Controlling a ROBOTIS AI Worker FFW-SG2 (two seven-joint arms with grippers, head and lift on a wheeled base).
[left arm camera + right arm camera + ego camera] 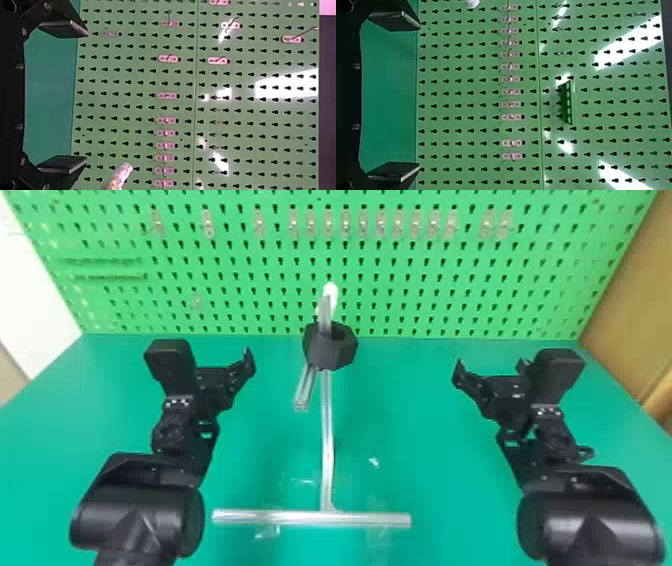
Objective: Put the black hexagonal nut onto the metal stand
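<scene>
- The nut (331,352) sits around the metal stand (327,430), hole up.
- Its near bar (280,518) runs left to right.
- Left gripper (215,365), right gripper (490,369): 2 empty, fingers spread.
- Right wrist view shows a green pegboard (566,103).

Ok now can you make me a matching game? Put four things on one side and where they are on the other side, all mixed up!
Things:
1. Black nut
2. Pegboard
3. Left gripper
4. Right gripper

Places:
A. Open, to the right of the metal stand
B. Up on the metal stand
C. Open, to the left of the metal stand
D. Behind the table, green and full of holes

Right pairs: 1-B, 2-D, 3-C, 4-A
</scene>
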